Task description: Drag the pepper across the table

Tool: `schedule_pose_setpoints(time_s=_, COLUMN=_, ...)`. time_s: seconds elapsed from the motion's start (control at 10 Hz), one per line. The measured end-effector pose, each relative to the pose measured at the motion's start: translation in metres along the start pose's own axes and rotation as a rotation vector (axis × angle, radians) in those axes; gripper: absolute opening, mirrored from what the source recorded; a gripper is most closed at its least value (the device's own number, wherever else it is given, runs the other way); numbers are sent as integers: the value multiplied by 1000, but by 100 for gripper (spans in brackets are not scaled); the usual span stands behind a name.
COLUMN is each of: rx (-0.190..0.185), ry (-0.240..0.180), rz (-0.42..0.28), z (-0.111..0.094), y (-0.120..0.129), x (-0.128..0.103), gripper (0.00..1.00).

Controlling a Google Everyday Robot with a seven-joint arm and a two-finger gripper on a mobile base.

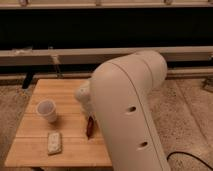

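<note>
Arm [127, 112] first: its pale, bulky casing fills the middle and right of the view and hides most of what it is reaching for. It leans down over the table [35, 150], a small top of light wooden planks on a speckled floor [185, 115], with a dark wall and pale rails behind.

At the arm's lower end, the claw [88, 116] sits over the table's right part, close to the arm's edge. Only a rounded pale part of the wrist shows above it, so the fingers themselves are hard to make out; they appear closed, pinched together at the top of the pepper [90, 127].

That pepper is a slim dark-red sliver directly below the claw, pointing down toward the table's near edge and hanging from the closed fingers.

Left of the claw and well apart from it stands a white cup [46, 110], upright. Below and left of the claw, nearer the front edge, lies a small pale packet [54, 142], flat on the planks.
</note>
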Motion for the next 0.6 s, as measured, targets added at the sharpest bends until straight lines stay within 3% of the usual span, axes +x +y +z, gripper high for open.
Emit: schedule_pose_setpoints(time_s=0.6, rx=2, ry=-10, rz=-14, z=-2, y=-5, x=-9, gripper=0)
